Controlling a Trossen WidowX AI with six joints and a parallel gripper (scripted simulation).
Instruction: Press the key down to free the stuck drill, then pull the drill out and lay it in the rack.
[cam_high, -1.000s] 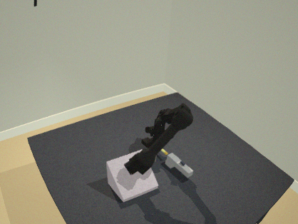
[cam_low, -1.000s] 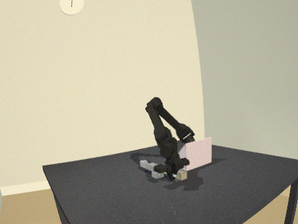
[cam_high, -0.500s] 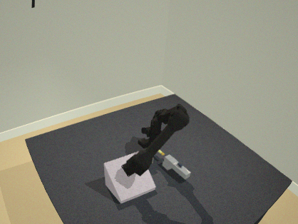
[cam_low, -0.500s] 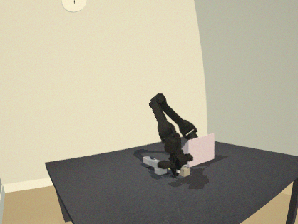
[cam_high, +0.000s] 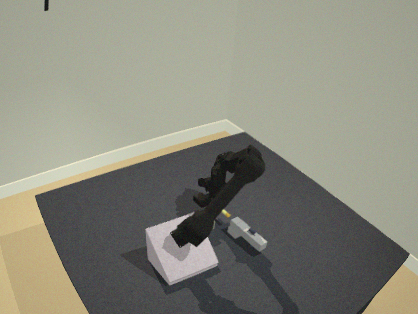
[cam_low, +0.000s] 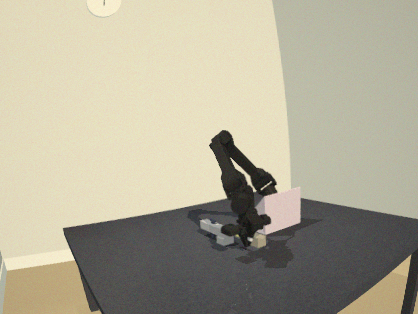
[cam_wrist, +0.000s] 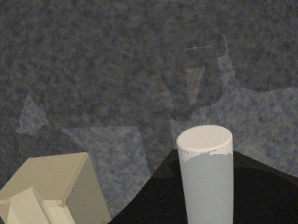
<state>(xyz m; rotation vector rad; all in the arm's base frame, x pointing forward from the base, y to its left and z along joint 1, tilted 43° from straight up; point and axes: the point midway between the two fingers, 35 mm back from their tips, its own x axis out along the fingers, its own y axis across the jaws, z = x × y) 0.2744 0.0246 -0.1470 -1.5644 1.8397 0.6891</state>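
My gripper is low over the table, shut on a pale grey cylinder with a white end, which looks like the drill. The arm hides most of this grip in the top and exterior views. A tan block is close beside the gripper. A pale key-like piece shows at the block's near side in the wrist view. The grey notched rack is on the table on the gripper's other side. A small yellow piece shows between arm and rack; what it belongs to is unclear.
A large pink wedge-shaped block stands near the arm's base, partly behind the arm in the top view. The dark table carries everything, and its edges are well away from the gripper.
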